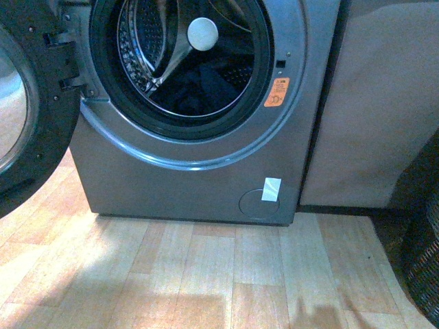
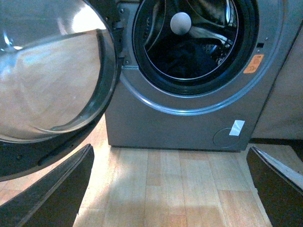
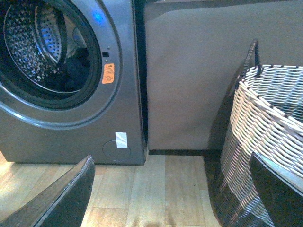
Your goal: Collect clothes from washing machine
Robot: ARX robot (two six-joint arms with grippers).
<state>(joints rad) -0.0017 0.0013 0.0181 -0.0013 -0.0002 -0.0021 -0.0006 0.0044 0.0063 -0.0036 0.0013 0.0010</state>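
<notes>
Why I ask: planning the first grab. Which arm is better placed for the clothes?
Likely left: the left tool faces the clothes in the washing machine squarely; the right tool aims between it and the basket.

Home laundry corner: washing machine [image 1: 199, 103], wicker basket [image 3: 265, 137], wood-plank floor [image 1: 206, 274].

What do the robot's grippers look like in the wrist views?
Both the left gripper and right gripper show two broad, flat, dark fingers tapering to a point, one with a pale grey edge. No cables or markings show.
</notes>
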